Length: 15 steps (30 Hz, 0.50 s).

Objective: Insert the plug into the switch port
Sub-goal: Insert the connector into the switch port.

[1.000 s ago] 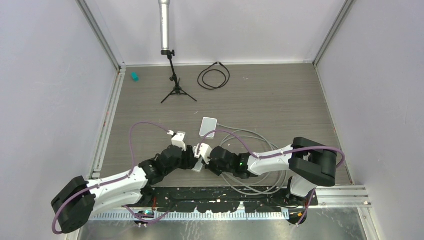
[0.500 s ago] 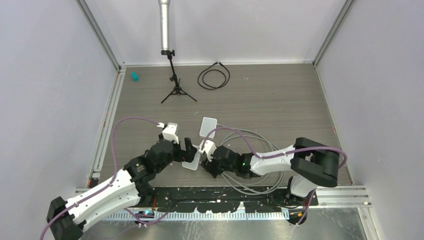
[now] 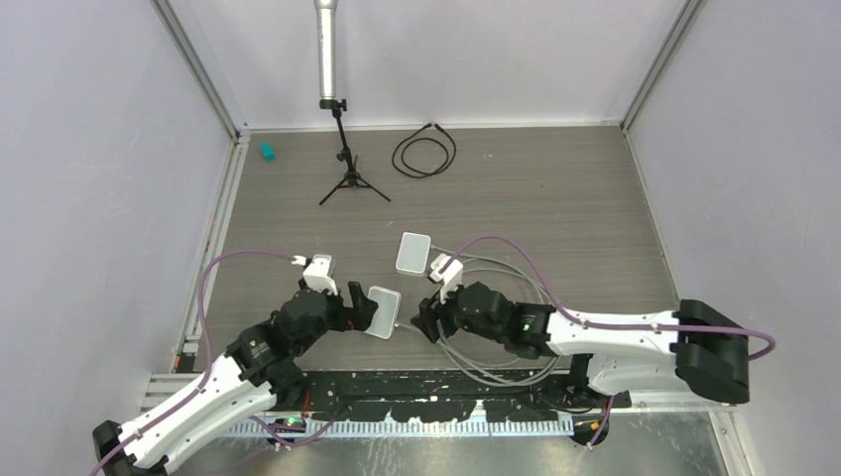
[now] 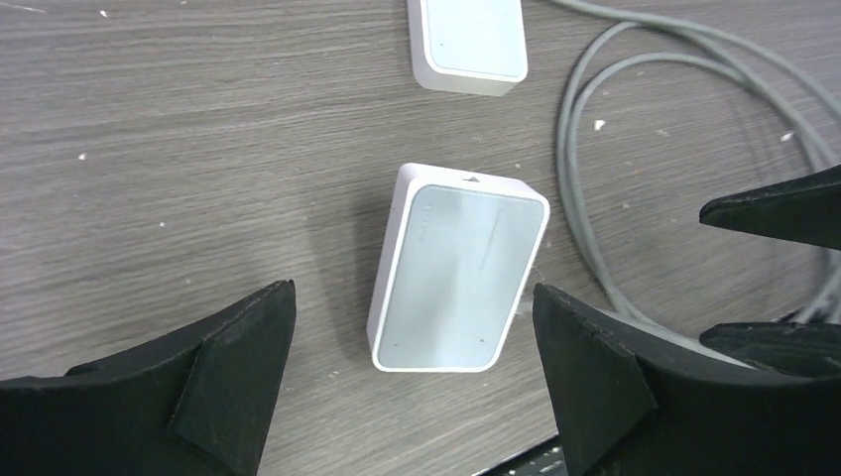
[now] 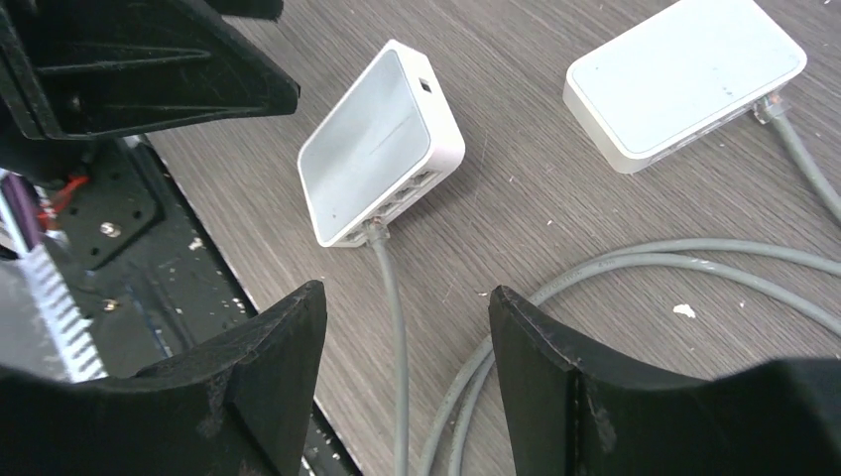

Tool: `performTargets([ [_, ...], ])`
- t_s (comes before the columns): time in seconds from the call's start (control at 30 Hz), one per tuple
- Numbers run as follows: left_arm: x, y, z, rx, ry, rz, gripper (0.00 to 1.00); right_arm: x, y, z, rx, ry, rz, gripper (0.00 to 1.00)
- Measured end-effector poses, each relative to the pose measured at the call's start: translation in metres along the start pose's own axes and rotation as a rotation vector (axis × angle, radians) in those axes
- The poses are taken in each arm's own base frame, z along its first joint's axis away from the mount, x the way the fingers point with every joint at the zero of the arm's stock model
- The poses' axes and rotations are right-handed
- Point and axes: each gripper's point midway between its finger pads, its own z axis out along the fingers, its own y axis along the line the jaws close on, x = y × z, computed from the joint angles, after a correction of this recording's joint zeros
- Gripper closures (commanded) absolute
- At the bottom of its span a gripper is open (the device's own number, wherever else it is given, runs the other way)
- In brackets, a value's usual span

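Switch [image 5: 377, 139] sits tipped up on the bench [image 3: 555, 198], and the plug [image 5: 375, 228] looks seated in its port, grey cable [image 5: 394, 307] trailing toward the near edge. Left hand [image 4: 412, 297] gapes wide, gripping nothing, with the switch framed between its fingers. Right hand [image 5: 407, 295] is spread wide too and empty, straddling the cable without touching it. My read: this is the getaway. Both hands want to lift straight up and out, fingers clear of the cable loops, because one snag could tug that plug loose. A second switch [image 5: 684, 74] sits just beyond, its own lead attached.
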Motion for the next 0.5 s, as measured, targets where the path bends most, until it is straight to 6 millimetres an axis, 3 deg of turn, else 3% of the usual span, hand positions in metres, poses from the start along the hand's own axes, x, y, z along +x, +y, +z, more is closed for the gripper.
performTargets([
  [0.23,-0.006,-0.004,-0.018,0.055,-0.048,-0.111,0.10,-0.021,-0.006,-0.030,0.032,-0.084,0.141,0.30],
  [0.5,0.003,0.001,-0.022,0.031,-0.014,-0.137,0.09,-0.015,-0.067,-0.055,0.419,0.003,0.322,0.20],
])
